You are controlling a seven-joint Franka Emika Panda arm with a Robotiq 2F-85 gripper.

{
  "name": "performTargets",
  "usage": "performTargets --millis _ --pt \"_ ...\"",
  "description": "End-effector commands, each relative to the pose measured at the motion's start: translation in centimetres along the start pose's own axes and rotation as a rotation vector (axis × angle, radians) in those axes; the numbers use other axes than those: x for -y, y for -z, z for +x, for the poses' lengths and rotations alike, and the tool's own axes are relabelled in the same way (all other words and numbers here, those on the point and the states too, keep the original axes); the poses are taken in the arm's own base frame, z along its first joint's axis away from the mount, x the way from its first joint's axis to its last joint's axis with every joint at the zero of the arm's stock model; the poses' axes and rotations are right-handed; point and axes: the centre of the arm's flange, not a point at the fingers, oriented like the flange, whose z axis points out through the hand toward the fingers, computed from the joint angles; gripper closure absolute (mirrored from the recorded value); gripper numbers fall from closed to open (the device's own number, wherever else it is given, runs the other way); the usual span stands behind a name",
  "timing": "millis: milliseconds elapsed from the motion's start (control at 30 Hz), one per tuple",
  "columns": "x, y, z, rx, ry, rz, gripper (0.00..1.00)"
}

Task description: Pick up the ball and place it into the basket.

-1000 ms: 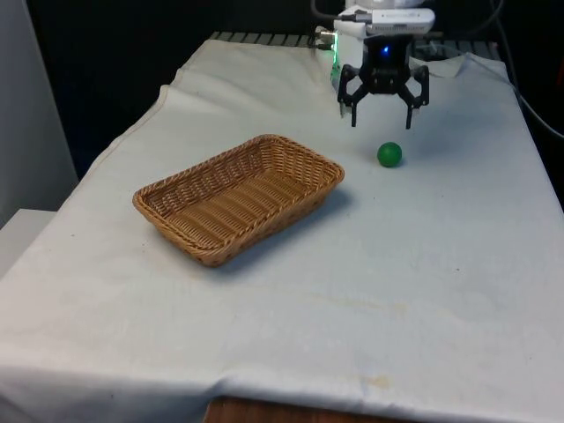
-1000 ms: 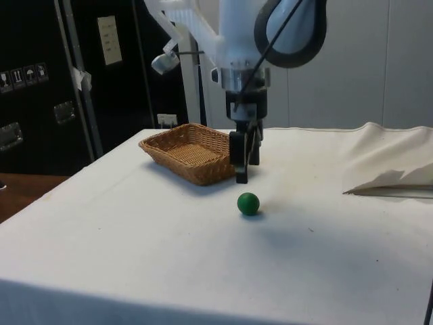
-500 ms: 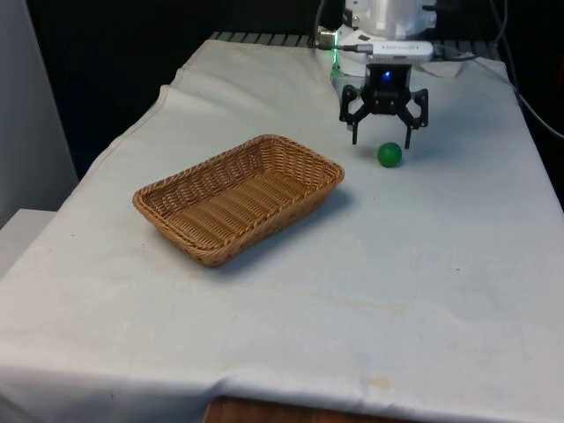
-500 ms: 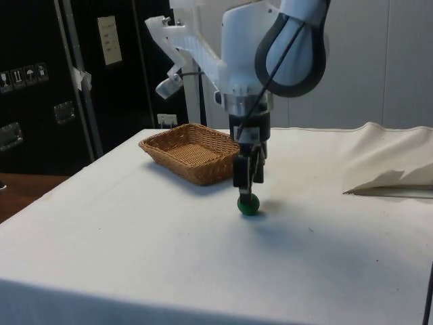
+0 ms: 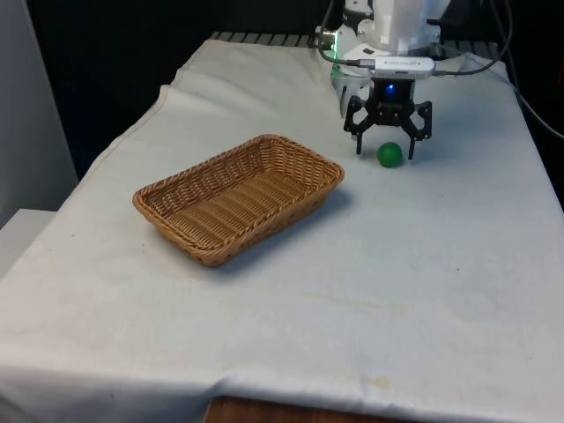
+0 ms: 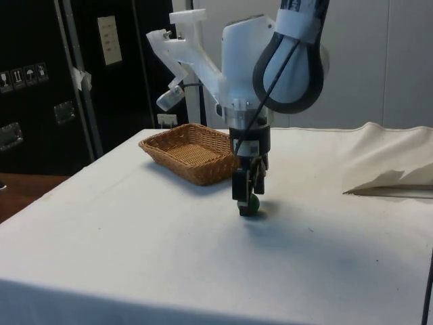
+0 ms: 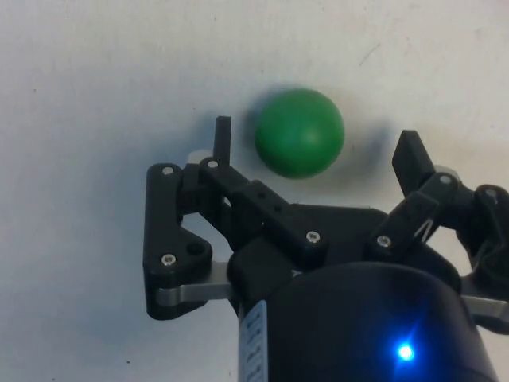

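Ball [image 5: 389, 154] is green and lies on the cloth [image 5: 423, 291], a little to the front view's right of the basket [image 5: 238, 196] and apart from it. I have the gripper [image 5: 386, 146] low over it, fingers spread wide, one on each side of the ball. In the wrist view the ball [image 7: 300, 132] sits between the two fingertips [image 7: 223, 137], nearer to one of them, and I see a gap on both sides, so nothing is gripped yet. In the side view the gripper [image 6: 247, 203] is almost down at the cloth. I judge this is the end of the approach step. Next I must close the fingers on the ball, maybe after a small centring, because a round ball can roll away if one finger touches first. Then comes the lift and the carry to the basket.
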Motion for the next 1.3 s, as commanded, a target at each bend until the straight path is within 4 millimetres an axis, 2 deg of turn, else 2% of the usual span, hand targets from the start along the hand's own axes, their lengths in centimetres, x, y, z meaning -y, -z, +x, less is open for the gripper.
performTargets --millis 0,100,567,600,633,667,733,767,800,833,867,933,1167,1267 --pt "0.52 0.39 0.11 -0.012 0.001 0.019 0.0" --pt "0.13 -0.17 0.1 -0.001 0.002 -0.002 0.0" --pt "0.11 -0.11 0.23 -0.003 0.001 0.0 0.0" --pt "0.13 -0.12 0.26 -0.003 0.002 -0.001 0.02" --pt "0.14 -0.11 0.3 -0.003 0.002 0.0 0.09" --pt "0.14 -0.12 0.33 -0.004 0.002 -0.001 0.28" --pt "0.13 -0.09 0.27 -0.003 0.002 -0.001 0.49" --pt "0.15 -0.1 0.36 -0.004 0.002 -0.001 0.49" --pt "0.16 -0.1 0.36 -0.004 0.003 -0.001 0.63" --pt "0.15 -0.14 0.34 -0.003 0.003 -0.001 0.67" --pt "0.16 -0.13 0.38 -0.003 0.003 -0.001 0.8" --pt "0.12 -0.13 0.39 -0.003 0.002 -0.001 0.99" --pt "0.12 -0.13 0.39 -0.003 0.001 -0.001 0.98" --pt "-0.01 0.59 0.53 -0.006 0.0 0.002 0.98"
